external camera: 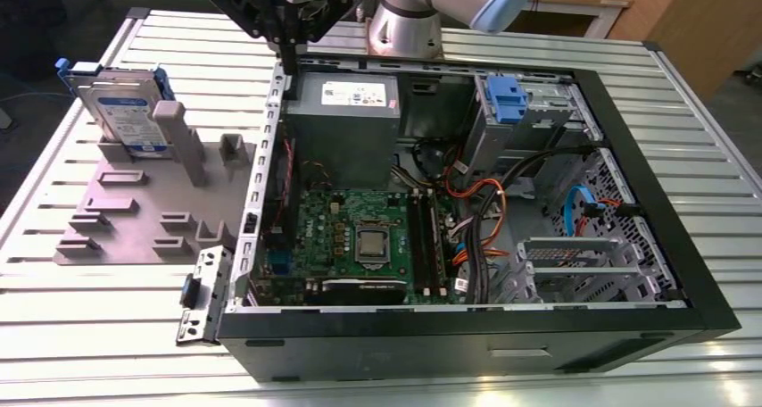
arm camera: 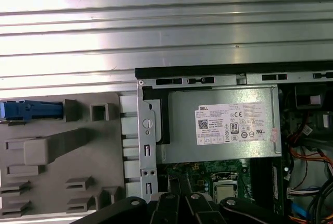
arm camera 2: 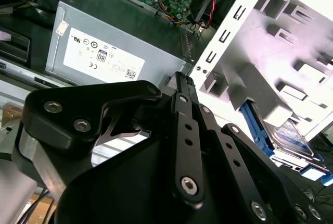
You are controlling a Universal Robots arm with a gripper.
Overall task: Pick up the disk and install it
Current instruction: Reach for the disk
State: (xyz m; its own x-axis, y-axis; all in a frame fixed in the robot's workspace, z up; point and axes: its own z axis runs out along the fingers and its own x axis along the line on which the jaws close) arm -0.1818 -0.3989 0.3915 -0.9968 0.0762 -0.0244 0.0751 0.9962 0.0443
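In the exterior view the black gripper (external camera: 285, 59), jaws pressed together and empty, hangs at the top centre over the one open black computer case (external camera: 476, 346). It is well apart from the one silver-grey, blue-framed disk (external camera: 123, 112), which stands upright in the one grey plastic holder (external camera: 131, 220) at upper left on the ribbed metal worktop (external camera: 95, 336). A clean pick, I judge, needs the jaws spread and squared over the disk's top edge. In the second wrist view the gripper (arm camera 2: 179, 76) is closed near one grey metal power-supply box (arm camera 2: 114, 47), with the disk (arm camera 2: 291, 133) beyond the holder (arm camera 2: 291, 41). In the first wrist view the disk (arm camera: 31, 110) shows one blue edge in the holder (arm camera: 52, 151), beside the case.
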